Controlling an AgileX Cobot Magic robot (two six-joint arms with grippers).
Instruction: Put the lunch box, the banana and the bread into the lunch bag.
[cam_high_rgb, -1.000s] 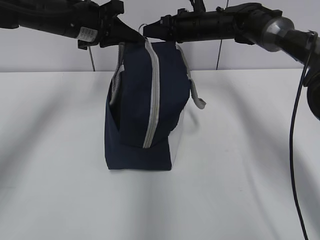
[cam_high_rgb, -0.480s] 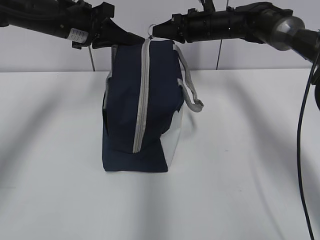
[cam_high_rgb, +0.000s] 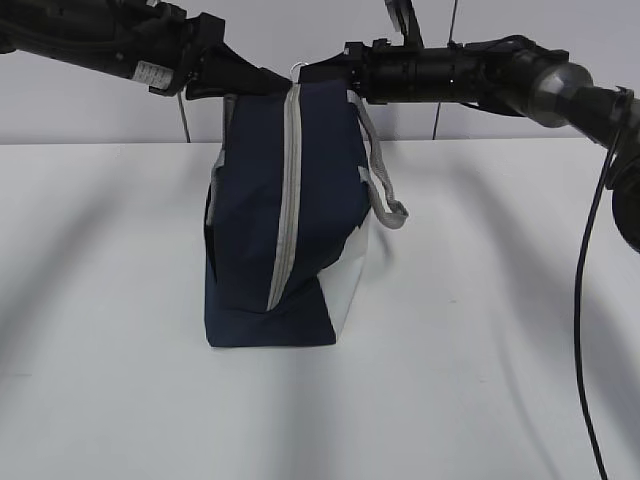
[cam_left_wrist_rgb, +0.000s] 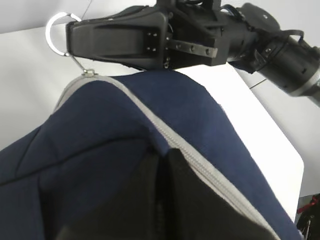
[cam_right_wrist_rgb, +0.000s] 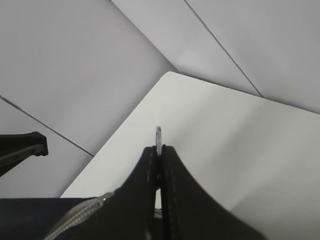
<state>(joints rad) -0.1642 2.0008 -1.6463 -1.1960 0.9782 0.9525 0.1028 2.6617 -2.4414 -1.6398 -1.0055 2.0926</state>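
The navy lunch bag (cam_high_rgb: 290, 220) stands upright on the white table (cam_high_rgb: 480, 300), its grey zipper (cam_high_rgb: 285, 200) closed down the near face. My left gripper (cam_high_rgb: 248, 80) is shut on the bag's top fabric beside the zipper, as the left wrist view (cam_left_wrist_rgb: 162, 160) shows. My right gripper (cam_high_rgb: 305, 68) is shut on the metal ring pull (cam_right_wrist_rgb: 158, 134) at the bag's top; the ring also shows in the left wrist view (cam_left_wrist_rgb: 52, 35). The lunch box, banana and bread are out of view.
A grey strap handle (cam_high_rgb: 385, 190) hangs off the bag's right side. A black cable (cam_high_rgb: 590, 300) drops from the right arm at the right edge. A grey panelled wall (cam_high_rgb: 450, 120) stands behind the table.
The bag has shifted slightly left and stands straighter than a second ago. Both grippers keep their hold at its top; little has moved in the last half second.
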